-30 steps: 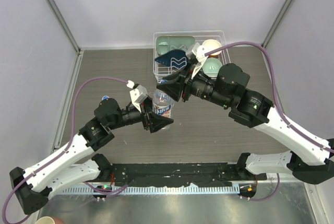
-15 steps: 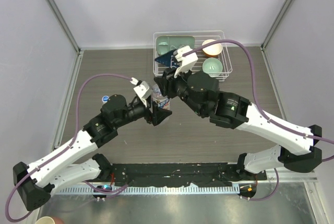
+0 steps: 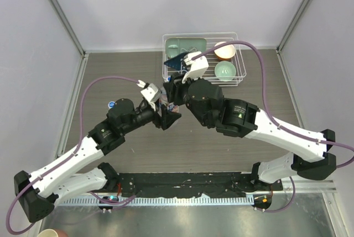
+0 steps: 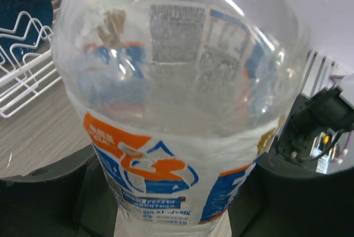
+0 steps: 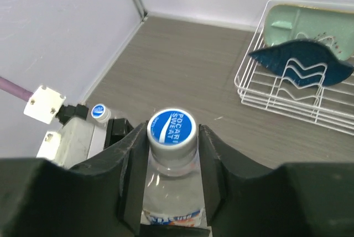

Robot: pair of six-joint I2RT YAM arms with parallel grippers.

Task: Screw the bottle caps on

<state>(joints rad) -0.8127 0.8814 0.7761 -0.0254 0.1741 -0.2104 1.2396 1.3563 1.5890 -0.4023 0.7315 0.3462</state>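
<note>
Two arms meet closer than a second ago: the right one has swung in over the bottle (image 4: 177, 82), held upright near the middle of the desk (image 3: 110, 71), just before the rack (image 5: 279, 106) at the back edge. The right gripper (image 5: 172, 135) is opening around the blue-topped cap (image 5: 172, 125) on the neck; the left gripper (image 3: 167, 116) grips the labelled body. A second cap (image 5: 99, 111) lies toward the left edge.
</note>
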